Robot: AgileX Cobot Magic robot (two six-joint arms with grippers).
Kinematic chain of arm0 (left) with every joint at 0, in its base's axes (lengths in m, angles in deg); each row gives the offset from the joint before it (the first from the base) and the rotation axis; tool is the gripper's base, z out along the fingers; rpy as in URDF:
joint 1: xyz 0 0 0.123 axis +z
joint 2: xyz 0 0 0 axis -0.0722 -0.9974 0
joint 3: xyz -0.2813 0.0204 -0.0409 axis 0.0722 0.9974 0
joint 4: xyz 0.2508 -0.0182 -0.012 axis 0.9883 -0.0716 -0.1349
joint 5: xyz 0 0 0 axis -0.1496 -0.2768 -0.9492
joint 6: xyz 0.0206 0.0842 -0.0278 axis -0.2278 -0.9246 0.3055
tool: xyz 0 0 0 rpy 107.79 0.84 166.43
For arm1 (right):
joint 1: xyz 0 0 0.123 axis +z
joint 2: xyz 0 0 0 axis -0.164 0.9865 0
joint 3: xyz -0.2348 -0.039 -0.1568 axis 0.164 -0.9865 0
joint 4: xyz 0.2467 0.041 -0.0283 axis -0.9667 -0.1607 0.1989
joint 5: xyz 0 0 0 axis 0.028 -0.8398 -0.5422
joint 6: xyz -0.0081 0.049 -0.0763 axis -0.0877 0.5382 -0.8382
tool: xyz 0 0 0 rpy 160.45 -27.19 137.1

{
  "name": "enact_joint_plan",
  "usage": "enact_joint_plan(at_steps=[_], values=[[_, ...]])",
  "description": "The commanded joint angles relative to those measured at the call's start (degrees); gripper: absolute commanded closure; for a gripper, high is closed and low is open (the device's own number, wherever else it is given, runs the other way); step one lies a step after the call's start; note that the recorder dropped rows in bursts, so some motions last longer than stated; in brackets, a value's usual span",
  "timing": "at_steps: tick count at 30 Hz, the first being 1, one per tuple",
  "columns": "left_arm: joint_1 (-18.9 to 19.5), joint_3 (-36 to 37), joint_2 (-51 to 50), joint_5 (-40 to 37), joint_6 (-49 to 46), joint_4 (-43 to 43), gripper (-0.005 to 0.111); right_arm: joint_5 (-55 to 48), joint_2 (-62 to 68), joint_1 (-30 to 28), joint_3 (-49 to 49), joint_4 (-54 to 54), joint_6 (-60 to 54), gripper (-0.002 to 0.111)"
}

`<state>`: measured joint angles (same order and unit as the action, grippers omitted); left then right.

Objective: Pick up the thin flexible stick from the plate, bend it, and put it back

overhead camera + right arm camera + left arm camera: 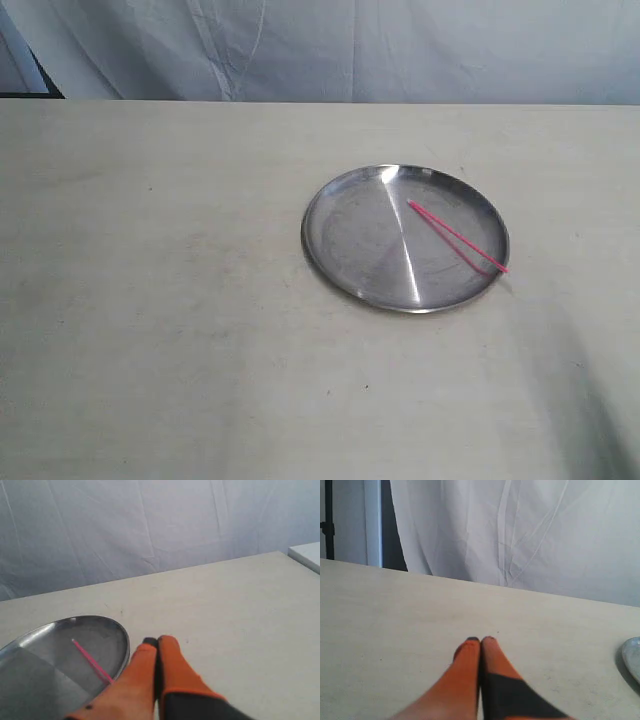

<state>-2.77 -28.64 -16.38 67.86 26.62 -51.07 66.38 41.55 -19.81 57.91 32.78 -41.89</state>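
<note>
The left gripper (481, 640) is hanging over the pale table (150, 300). Its two orange fingers (465, 665) are pressing together at the tips, and they are gripping nothing. Only the edge of the shiny steel plate (632, 656) is peeking into the left wrist view, well apart from these fingers.

In the exterior view the round plate (345, 240) is sitting flat on the table, a little right of the middle. The thin pink stick (455, 235) is lying on the right part of the plate. One end is pointing toward the plate's middle and the other end is poking just over the rim. A second pink line is running close beside it, and I cannot tell if it is a fold or a mirror picture.

The right gripper (157, 640) is hanging near the plate (30, 670), its orange fingers (175, 662) squeezing together with nothing between them. The stick (90, 660) is lying on the plate beside them.
</note>
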Motion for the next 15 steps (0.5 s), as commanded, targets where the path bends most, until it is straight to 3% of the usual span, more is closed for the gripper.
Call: enact_joint_plan(at_steps=[1,3,8,10,15], values=[[0.0,-0.1,0.4,0.2,0.1,-0.3,0.106,2.3,-0.4,0.1,-0.3,-0.5,0.1,0.108],[0.0,-0.1,0.4,0.2,0.1,-0.3,0.106,5.5,-0.4,0.1,-0.3,-8.0,2.3,0.108],[-0.1,-0.1,0.4,0.2,0.1,-0.3,0.106,16.6,-0.4,0.1,-0.3,-41.8,13.2,0.108],[-0.1,-0.1,0.4,0.2,0.1,-0.3,0.106,19.3,-0.4,0.1,-0.3,-46.3,13.2,0.108],[-0.1,-0.1,0.4,0.2,0.1,-0.2,0.106,33.5,-0.4,0.1,-0.3,-44.6,10.5,0.108]])
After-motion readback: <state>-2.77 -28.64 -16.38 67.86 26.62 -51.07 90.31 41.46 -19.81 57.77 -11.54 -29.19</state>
